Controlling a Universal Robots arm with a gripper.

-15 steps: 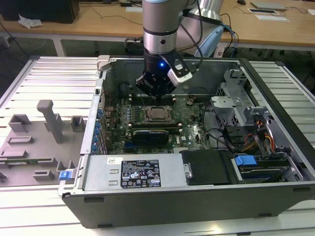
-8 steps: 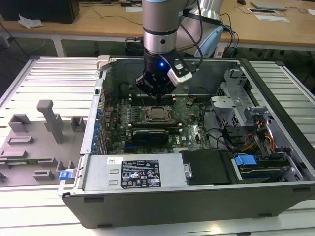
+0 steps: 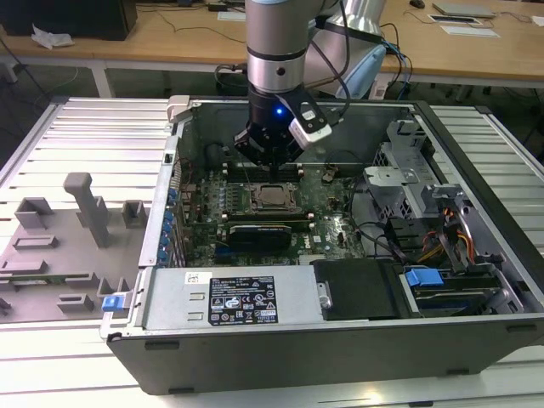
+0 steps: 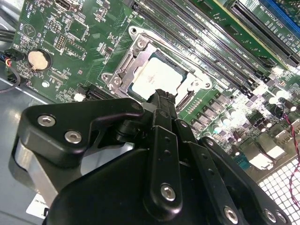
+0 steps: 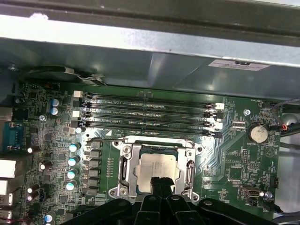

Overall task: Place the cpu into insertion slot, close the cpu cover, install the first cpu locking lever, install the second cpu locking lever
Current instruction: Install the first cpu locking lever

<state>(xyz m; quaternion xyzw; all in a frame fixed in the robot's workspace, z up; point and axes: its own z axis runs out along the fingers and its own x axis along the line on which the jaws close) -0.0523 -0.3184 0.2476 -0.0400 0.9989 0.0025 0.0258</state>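
The cpu (image 5: 157, 165) lies flat in the insertion slot (image 5: 117, 191) on the green board (image 5: 234, 154), its pale metal top showing. The silver cpu cover (image 5: 127, 164) lies down around it as a frame. A thin wire lever (image 5: 140, 140) runs along the slot's edge by the memory slots. My gripper (image 5: 159, 182) hangs just above the chip's edge, shut, with nothing seen between its black fingers. In the second wrist view the gripper (image 4: 162, 96) overlaps the cpu (image 4: 152, 75) and cover (image 4: 129, 61). In the exterior view the gripper (image 3: 270, 157) sits inside the open case, over the cpu (image 3: 272, 197).
Several long memory slots (image 5: 150, 115) lie beside the socket and a black graphics card (image 3: 268, 231) on its other side. The case wall (image 5: 140, 61) rises past the memory slots. A power supply (image 3: 229, 297), a drive cage (image 3: 408, 170) and cables fill the case. A grey fixture tray (image 3: 76, 229) lies at the exterior view's left.
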